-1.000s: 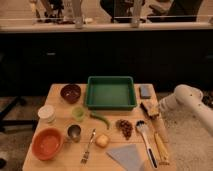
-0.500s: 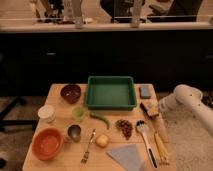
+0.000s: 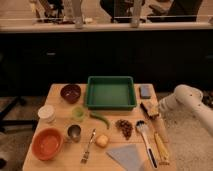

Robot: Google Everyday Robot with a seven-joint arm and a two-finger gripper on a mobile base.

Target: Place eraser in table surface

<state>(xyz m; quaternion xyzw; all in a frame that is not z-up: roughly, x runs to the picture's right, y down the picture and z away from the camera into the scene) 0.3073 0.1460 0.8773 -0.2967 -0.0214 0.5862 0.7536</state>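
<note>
The eraser (image 3: 145, 91) is a small blue-grey block lying on the light-brown wooden table surface (image 3: 60, 102), just right of the green tray (image 3: 111, 93), near the table's right edge. My white arm comes in from the right, and the gripper (image 3: 152, 109) sits low over the table's right edge, a little in front of the eraser and apart from it.
On the table: a dark brown bowl (image 3: 70, 92), white cup (image 3: 46, 113), orange bowl (image 3: 48, 143), metal cup (image 3: 74, 132), small green cup (image 3: 78, 113), green chili (image 3: 100, 119), fork (image 3: 88, 146), yellow fruit (image 3: 102, 140), red grapes, blue-grey triangular cloth (image 3: 127, 157), utensils (image 3: 146, 140).
</note>
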